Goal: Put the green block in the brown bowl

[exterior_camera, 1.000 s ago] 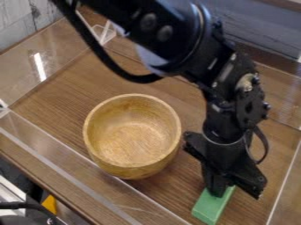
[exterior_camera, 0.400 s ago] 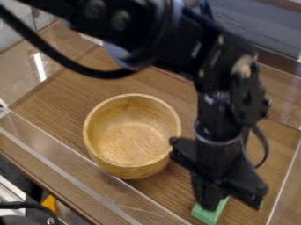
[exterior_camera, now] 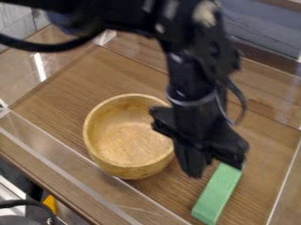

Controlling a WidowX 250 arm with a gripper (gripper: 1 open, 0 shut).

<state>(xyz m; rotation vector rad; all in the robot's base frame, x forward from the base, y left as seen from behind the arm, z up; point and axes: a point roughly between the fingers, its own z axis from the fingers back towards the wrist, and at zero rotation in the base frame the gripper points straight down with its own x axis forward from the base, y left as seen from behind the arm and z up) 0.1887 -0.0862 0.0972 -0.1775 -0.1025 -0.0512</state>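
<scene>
The green block (exterior_camera: 217, 197) is a bright bar at the lower right, slanting down and to the left just right of the brown bowl (exterior_camera: 115, 165). Its upper end shows just below the right side of my black gripper (exterior_camera: 223, 165), which points almost straight down. The block's lower end rests on the wooden tabletop. The bowl is round, light wood and has nothing in it. The gripper hangs over the bowl's right rim and hides part of it.
Clear plastic walls (exterior_camera: 47, 66) ring the wooden tabletop (exterior_camera: 112, 75), with a low front wall (exterior_camera: 70, 189) close to the bowl. The arm's black body (exterior_camera: 194, 53) fills the upper middle of the view.
The gripper has risen and shifted left, toward the bowl's right rim. Much more of the green block shows now, and it slants where before only its lower end peeked out below the fingers.
</scene>
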